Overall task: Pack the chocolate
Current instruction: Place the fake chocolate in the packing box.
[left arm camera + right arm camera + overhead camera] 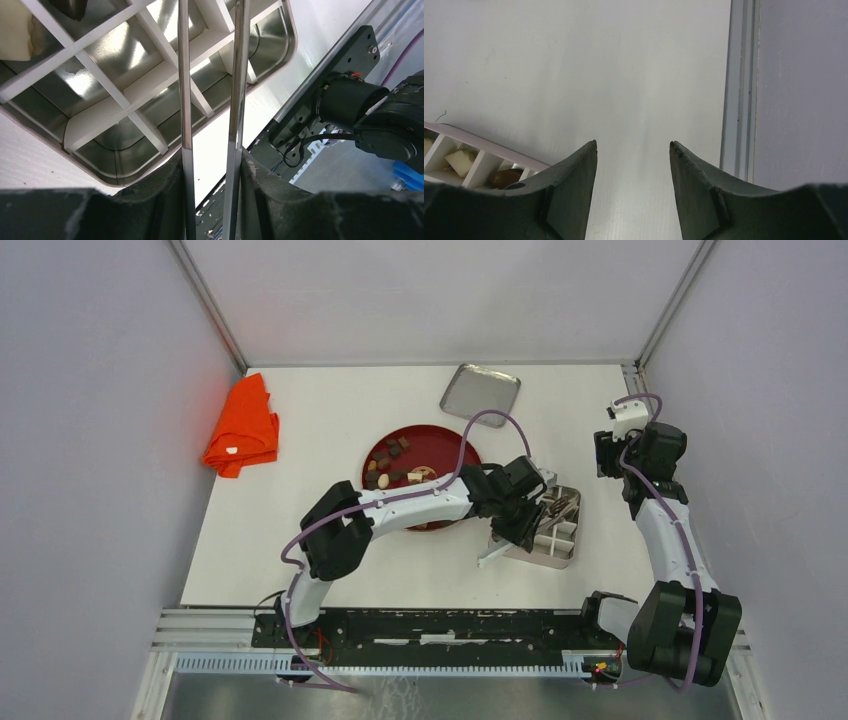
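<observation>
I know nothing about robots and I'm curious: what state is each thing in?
Left gripper: shut on tongs.
Tongs: blades apart.
Right gripper: open, empty.
Tin: uncovered, partly filled.
Lid: off, lying apart.
Plate: holding chocolates.
Cloth: crumpled, lying aside.

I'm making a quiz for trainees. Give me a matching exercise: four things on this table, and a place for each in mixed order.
1 cloth
2 lid
3 plate
4 tongs

A in the left claw
B far left of the table
C under the loose chocolates
D by the back edge

Pairs: 1-B, 2-D, 3-C, 4-A
</observation>
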